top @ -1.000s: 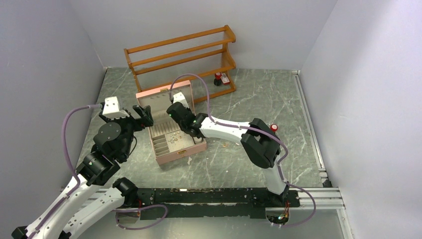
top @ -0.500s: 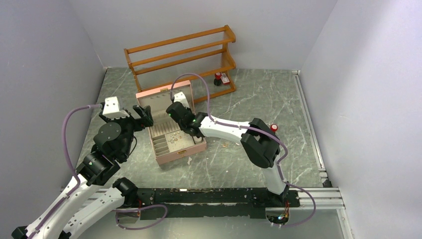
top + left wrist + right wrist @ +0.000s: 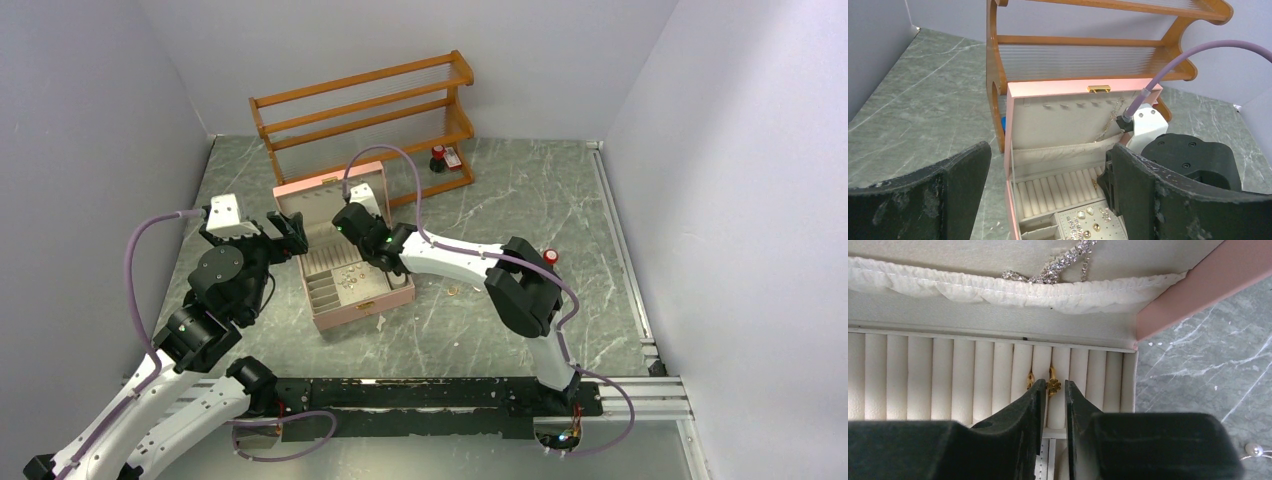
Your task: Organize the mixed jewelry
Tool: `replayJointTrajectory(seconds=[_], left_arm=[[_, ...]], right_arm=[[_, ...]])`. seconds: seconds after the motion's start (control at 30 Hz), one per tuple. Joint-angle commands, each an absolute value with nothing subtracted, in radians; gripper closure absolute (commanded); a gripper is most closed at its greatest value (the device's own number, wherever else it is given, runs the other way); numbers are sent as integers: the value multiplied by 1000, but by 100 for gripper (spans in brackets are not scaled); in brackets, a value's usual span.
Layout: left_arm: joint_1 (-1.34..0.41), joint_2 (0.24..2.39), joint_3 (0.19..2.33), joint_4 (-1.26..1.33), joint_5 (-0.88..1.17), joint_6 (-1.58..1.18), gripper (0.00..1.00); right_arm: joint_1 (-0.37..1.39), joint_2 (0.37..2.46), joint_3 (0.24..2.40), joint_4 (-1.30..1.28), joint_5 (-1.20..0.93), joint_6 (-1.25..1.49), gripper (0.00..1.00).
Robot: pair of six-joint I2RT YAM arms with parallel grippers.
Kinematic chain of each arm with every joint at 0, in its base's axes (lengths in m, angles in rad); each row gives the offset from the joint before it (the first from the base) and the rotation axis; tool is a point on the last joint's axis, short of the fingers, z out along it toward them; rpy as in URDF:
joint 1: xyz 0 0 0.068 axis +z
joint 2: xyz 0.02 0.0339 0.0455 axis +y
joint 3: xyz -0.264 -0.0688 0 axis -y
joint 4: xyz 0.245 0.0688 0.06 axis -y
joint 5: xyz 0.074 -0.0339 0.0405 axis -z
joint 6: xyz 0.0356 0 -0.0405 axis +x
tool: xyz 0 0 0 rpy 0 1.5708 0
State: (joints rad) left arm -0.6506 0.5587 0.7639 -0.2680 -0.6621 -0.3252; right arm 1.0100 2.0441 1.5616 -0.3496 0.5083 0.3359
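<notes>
Jewelry [image 3: 1087, 229] is tiny, gold/silver-toned: a cluster in the pink box [image 3: 360, 312] tray, too small to count. 2 gold pcs, clover pc [image 3: 1053, 385] & plain pc [image 3: 1030, 380], sit in box's ring rolls [image 3: 948, 375]. 1 pearl pc [image 3: 1253, 450] lies on surface [image 3: 1198, 365] right of box. Right claw [image 3: 1053, 390] reaches into box, tips slightly parted, gripping nothing. Left claw [image 3: 1048, 150] hangs left of box, spread wide, empty.

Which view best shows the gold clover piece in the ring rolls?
Right wrist: the gold clover piece is close up, tucked between two ring rolls. Left wrist gives at most a gold speck; top external is too distant.
</notes>
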Motion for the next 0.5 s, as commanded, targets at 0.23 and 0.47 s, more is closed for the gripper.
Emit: replayJointTrajectory(seconds=[0.23,0.47], left_arm=[[-652,560,756,-273,-669,-323,6],[-652,560,756,-273,-668,-322,7]], right_arm=[[1012,2021,1566,-291,510,328,69],[1007,2028,1559,-288,511,330,79]])
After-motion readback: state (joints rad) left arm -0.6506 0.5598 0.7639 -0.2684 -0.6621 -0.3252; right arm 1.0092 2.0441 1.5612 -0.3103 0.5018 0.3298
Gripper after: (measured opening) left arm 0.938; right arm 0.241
